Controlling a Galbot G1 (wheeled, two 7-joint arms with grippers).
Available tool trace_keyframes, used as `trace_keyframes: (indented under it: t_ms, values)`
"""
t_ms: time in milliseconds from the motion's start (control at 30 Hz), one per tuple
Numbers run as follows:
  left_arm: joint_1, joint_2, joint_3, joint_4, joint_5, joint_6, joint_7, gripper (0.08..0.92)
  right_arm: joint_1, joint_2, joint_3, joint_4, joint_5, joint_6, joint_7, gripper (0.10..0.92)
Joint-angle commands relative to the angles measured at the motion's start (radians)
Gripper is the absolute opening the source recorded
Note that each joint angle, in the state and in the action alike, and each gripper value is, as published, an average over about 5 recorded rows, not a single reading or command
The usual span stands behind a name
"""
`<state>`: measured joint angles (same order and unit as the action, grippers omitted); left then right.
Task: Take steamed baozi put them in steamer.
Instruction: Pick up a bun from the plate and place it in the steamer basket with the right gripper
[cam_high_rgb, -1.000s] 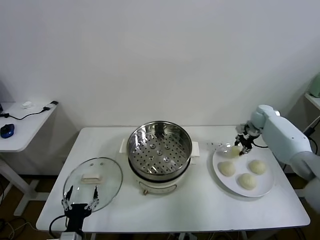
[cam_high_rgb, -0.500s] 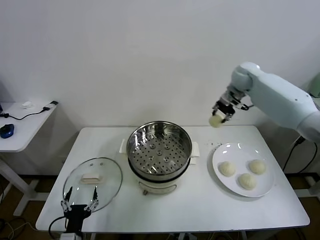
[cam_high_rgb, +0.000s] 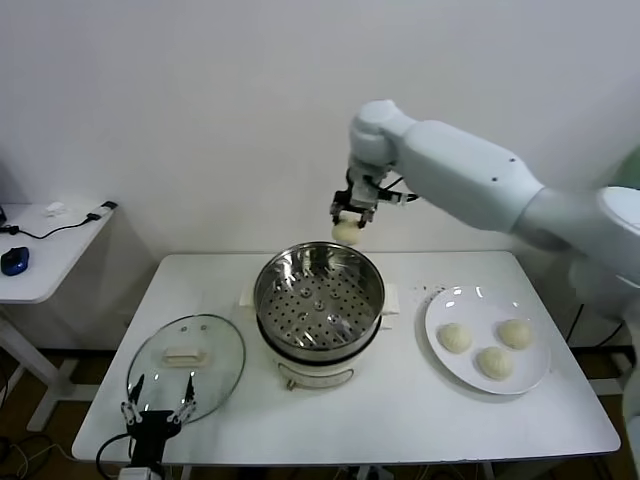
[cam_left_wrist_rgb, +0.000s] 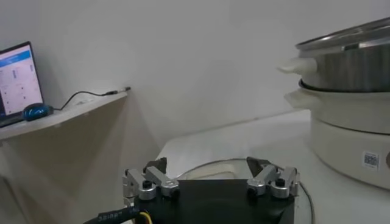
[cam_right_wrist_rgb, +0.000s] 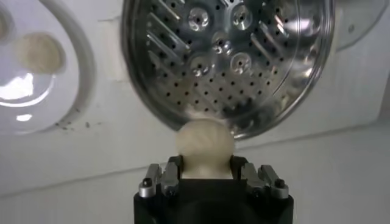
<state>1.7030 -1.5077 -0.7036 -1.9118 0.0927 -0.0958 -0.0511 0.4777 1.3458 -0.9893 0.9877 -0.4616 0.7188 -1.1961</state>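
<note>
1. We see the steamer (cam_high_rgb: 319, 297) is shiny metal with little holes in its tray, on a smooth white plastic base.
2. The baozi (cam_high_rgb: 346, 231) looks soft, smooth and not shiny.
3. The lid (cam_high_rgb: 186, 355) is clear glass.
4. The plate (cam_high_rgb: 487, 307) is glossy white.
5. The table (cam_high_rgb: 400, 410) is smooth, matt white.
</note>
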Motion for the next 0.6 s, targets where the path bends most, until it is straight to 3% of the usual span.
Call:
trace_keyframes:
  t_ms: [33, 600]
  values:
    - [0.000, 0.002, -0.002, 0.007, -0.014, 0.000, -0.001, 0.823, -0.141, 0.136, 0.054, -0.084, -0.213, 0.093, 0.037, 0.535]
    - [-0.001, 0.004, -0.003, 0.027, -0.015, -0.005, -0.002, 0.823, -0.231, 0.139, 0.073, -0.157, -0.246, 0.085, 0.045, 0.559]
